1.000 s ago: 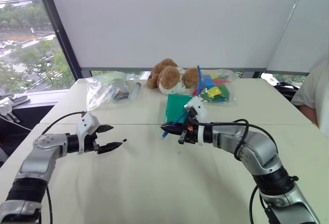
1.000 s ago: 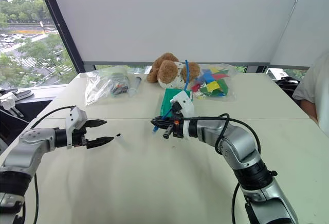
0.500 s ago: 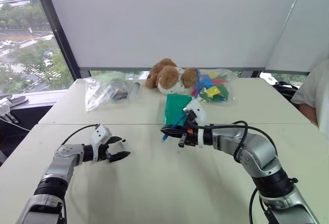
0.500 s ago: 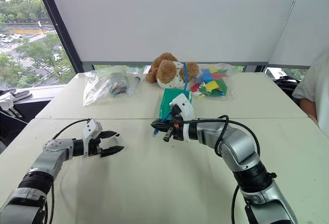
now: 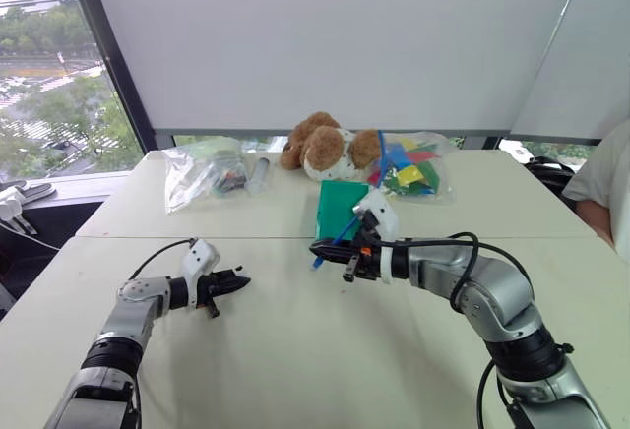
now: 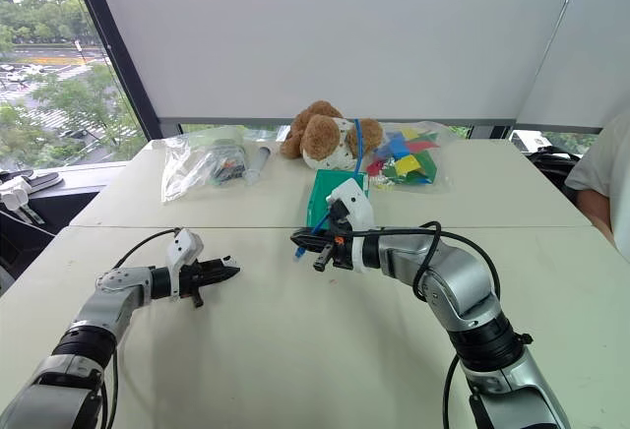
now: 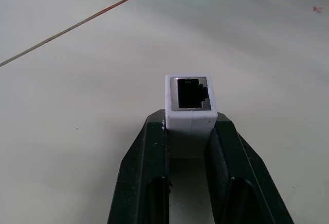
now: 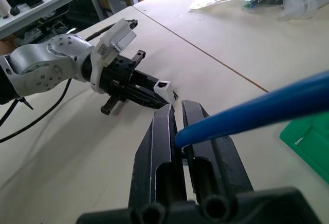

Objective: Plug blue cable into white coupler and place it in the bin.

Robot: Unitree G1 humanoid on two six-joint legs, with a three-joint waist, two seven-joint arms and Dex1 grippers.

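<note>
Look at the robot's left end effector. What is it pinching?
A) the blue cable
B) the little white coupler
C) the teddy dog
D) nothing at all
B: the left wrist view shows the white coupler clamped between the left end effector's two black fingers, with its open socket facing outward, while the blue cable is held in the right end effector.

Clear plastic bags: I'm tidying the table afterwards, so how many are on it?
2: one bag at the far left beside the stuffed dog, one on its right.
</note>
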